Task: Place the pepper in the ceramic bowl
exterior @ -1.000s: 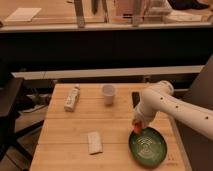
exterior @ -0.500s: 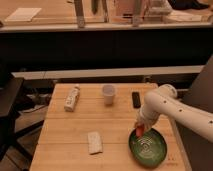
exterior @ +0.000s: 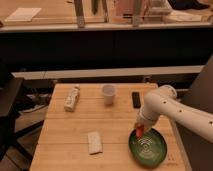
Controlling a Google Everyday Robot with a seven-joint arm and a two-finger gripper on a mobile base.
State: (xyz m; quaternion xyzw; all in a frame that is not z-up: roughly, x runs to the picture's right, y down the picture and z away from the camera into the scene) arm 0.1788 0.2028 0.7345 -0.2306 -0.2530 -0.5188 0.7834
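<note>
Camera view from above and in front of the wooden surface. My white arm enters from the right edge and bends down and to the left. It ends in my end effector, which hangs over the right front part of the surface. The end effector is clamped on the pepper, a small red-orange piece that shows at its very tip and points downward. The pepper sits directly under the end effector and touches it. It is at the upper left rim of the ceramic bowl, and whether it touches that rim cannot be told. The ceramic bowl is round, glossy and dark green, with a pale pattern in its centre. It stands near the front right corner of the surface, just below and to the right of the end effector. A whitish rectangular packet lies flat to the left of the bowl, well apart from it. Farther back stand a white cup and, to its right, a dark flat rectangular object. A pale bottle-like item lies on its side near the back left.
</note>
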